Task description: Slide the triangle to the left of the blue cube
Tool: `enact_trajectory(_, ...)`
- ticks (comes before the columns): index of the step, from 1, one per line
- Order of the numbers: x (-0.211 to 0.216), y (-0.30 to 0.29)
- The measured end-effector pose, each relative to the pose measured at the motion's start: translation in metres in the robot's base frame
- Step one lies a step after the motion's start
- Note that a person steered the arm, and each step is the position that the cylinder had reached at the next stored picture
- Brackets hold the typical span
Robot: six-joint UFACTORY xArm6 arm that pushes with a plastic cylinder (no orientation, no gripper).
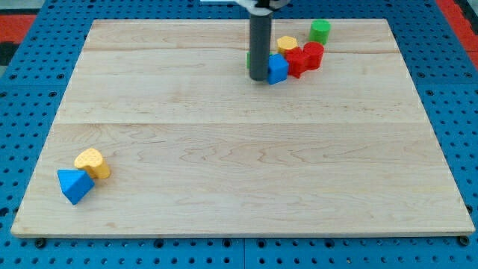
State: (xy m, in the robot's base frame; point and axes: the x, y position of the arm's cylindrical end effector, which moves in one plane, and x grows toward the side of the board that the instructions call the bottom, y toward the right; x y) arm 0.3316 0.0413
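My tip is at the view's top, touching or almost touching the left side of the blue cube. The arm has no claw, only the dark rod, so wide or narrow I cannot tell.

Just behind the rod a thin green edge shows, prob. another block, but it is too hidden to be sure. To the right of the cube sit the red blocks, touching it. A yellow block is behind them and a green block is near the top edge of the desk.

The blue triangle, the thing to move, lies well apart from all this, at the view's bottom left corner. A yellow heart-like block touches it on the upper right side.

In my judgement the push on the triangle is not yet begun, i.e. the step in hand is the approach. The next move calls for bringing my tip across the desk to the lower left side of the triangle, w/o bumping the cube. Then a long push up and right is needed. The yellow heart-like block stands in this path, so the push prob. has to go around it.
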Motion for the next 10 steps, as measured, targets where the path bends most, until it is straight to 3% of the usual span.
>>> enact_trajectory(1, -0.025, 0.026)
enact_trajectory(2, -0.020, 0.036)
enact_trajectory(3, 0.024, 0.037)
enact_trajectory(5, 0.207, -0.013)
enact_trajectory(6, 0.268, -0.111)
enact_trajectory(7, 0.287, -0.184)
enact_trajectory(9, 0.280, -0.284)
enact_trajectory(10, 0.251, -0.273)
